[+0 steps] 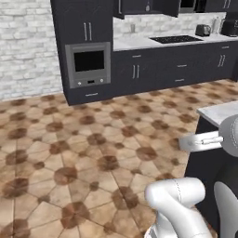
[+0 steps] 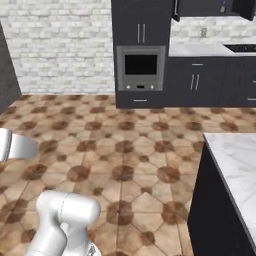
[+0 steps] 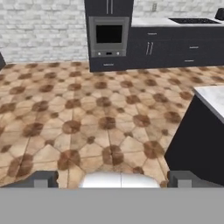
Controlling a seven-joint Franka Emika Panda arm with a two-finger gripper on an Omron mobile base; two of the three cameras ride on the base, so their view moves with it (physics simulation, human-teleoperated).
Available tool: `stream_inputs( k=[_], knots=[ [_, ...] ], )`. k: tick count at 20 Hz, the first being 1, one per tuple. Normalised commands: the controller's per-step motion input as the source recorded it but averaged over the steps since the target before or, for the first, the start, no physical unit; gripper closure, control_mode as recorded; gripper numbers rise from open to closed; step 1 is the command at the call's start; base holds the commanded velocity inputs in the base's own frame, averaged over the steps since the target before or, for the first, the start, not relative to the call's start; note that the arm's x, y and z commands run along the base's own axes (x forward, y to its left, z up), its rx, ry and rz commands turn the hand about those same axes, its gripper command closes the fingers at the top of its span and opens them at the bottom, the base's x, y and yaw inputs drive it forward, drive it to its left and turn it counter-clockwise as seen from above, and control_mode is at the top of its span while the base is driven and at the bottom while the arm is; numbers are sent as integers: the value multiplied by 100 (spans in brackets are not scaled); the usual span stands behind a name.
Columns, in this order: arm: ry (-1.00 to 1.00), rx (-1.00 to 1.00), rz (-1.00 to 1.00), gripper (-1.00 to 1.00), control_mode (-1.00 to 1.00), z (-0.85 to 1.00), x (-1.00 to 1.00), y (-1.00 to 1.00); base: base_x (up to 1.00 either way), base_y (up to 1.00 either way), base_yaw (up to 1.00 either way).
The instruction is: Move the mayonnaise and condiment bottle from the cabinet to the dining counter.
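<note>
Gripper (image 3: 113, 178): jaws spread wide, holding nothing, above open tiled floor (image 3: 78, 113). Dining counter (image 3: 213, 97): white marble corner edge on a dark base, ahead to the right. Oven (image 3: 108, 36): far ahead, across the bare floor. Mayonnaise, bottle: position cannot be told.

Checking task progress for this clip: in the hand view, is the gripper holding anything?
No. The gripper has its two fingertips far apart with nothing between them but tiled floor beyond.

Built-in oven (image 3: 109, 36) stands at the far wall. Tiled floor (image 3: 87, 118) extends in front of it. Dining counter (image 3: 213, 98) corner lies nearer, right of the oven. Jaws spread wide.
</note>
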Motion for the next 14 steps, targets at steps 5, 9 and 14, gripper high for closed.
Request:
stream_inputs(
  k=[5,9,14],
  knots=[
    [0,0,0,-100,100,0,0,0,100,1,-10],
    [0,0,0,-100,100,0,0,0,100,0,-10],
    [0,0,0,-100,100,0,0,0,100,0,-9]
  ],
)
